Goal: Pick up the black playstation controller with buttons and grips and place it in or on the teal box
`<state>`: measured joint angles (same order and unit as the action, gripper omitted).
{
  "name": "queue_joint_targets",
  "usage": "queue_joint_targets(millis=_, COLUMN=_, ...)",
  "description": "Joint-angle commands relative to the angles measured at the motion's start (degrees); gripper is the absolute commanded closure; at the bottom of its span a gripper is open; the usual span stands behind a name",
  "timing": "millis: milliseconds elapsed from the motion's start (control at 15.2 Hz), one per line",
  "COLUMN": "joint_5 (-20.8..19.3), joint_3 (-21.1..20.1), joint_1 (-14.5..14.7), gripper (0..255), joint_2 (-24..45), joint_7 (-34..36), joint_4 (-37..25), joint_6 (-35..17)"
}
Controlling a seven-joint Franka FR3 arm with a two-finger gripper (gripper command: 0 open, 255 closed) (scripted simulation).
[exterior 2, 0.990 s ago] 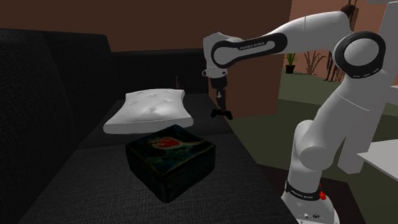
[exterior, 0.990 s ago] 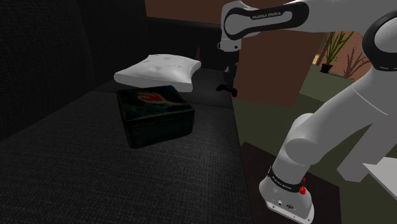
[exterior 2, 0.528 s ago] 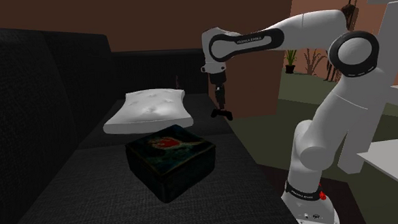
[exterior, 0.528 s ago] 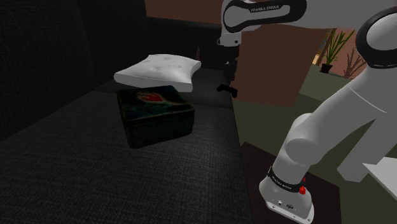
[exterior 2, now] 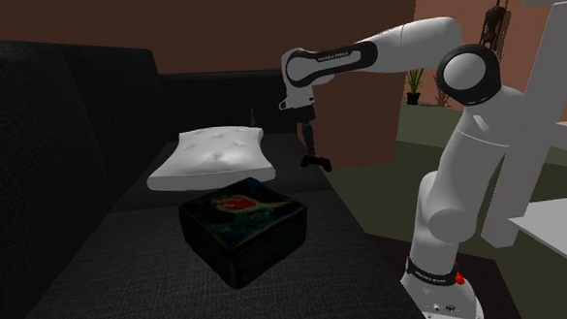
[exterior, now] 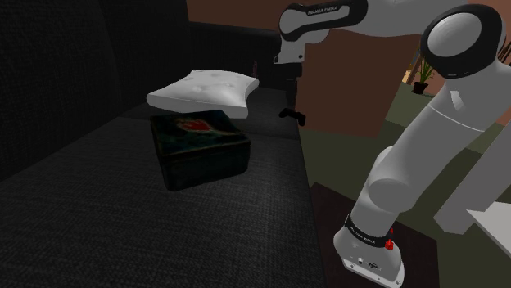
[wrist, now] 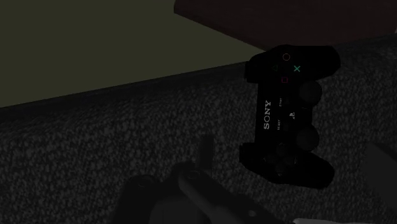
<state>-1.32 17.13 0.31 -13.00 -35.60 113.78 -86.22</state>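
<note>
A dark box (exterior: 201,149) with a teal-and-red lid sat on the black sofa (exterior: 115,221), a white pillow (exterior: 205,90) just behind it. Beyond, the black Sony controller (wrist: 289,114) lay at the seat's edge, unheld, below the gripper (exterior 2: 311,143), whose opening could not be told.

Matt controller (wrist: 289,118); rough woven cloth sofa (wrist: 127,146); glossy box (exterior: 201,151).

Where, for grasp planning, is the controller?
The PlayStation controller lies at the sofa seat's edge, right of the white pillow in the shoulder view, below the gripper.
</note>
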Motion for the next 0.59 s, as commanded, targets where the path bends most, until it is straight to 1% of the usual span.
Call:
queue_joint_targets(millis=0, joint_5=-0.1, joint_3=-0.1, joint_1=0.0, gripper=0, joint_2=-0.6, joint_7=0.1, joint_4=2.0, joint_6=-1.5)
queue_joint_targets(millis=528, joint_5=-0.1, joint_3=-0.1, joint_1=0.0, gripper=0, joint_2=-0.7, joint_7=0.1, joint_4=2.6, joint_6=-1.9)
